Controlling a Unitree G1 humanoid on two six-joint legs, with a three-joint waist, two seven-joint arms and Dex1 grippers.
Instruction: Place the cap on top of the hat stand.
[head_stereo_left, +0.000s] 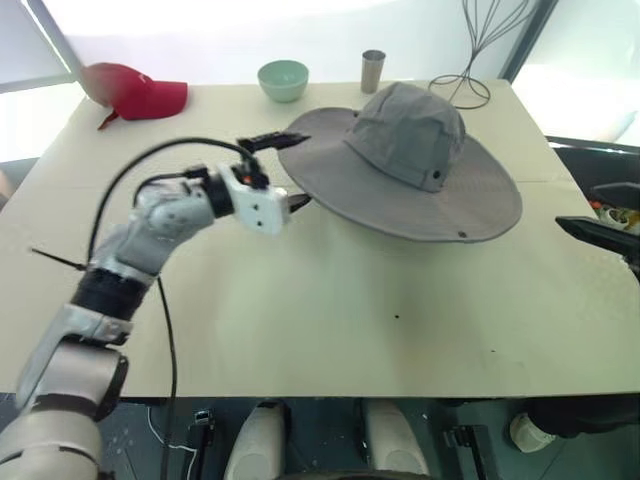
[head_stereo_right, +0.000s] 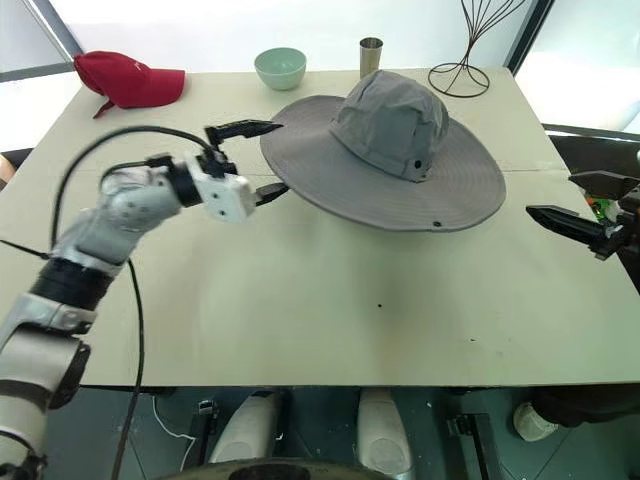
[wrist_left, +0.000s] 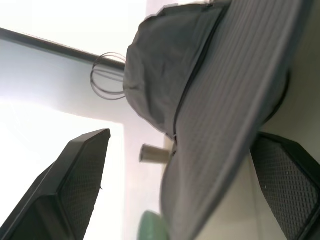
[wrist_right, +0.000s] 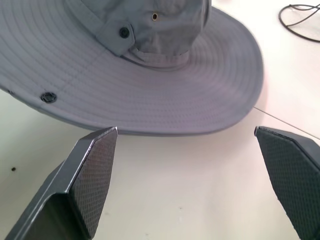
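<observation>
Cap (head_stereo_right: 385, 150) — seated raised at table (head_stereo_right: 300, 330) centre, stand hidden beneath, seemingly nearly done. Left gripper (head_stereo_right: 258, 158) wide at brim's 9 o'clock; right gripper (head_stereo_right: 580, 205) wide, 3 o'clock — left's withdrawal and right's closing at the brim remain.

We see the cap (wrist_left: 210, 100) brim edge-on between our spread left fingers (wrist_left: 75, 185), cup (wrist_left: 152, 152) and wire loops (wrist_left: 107, 75) beyond.

One grey cap (head_stereo_right: 385, 150), one red baseball cap (head_stereo_right: 125, 78), one green bowl (head_stereo_right: 280, 67), one metal cup (head_stereo_right: 371, 56), one tall wire stand (head_stereo_right: 472, 45) (its top out of view), one table (head_stereo_right: 330, 300), and two grippers: left (head_stereo_right: 258, 160), right (head_stereo_right: 575, 205).
</observation>
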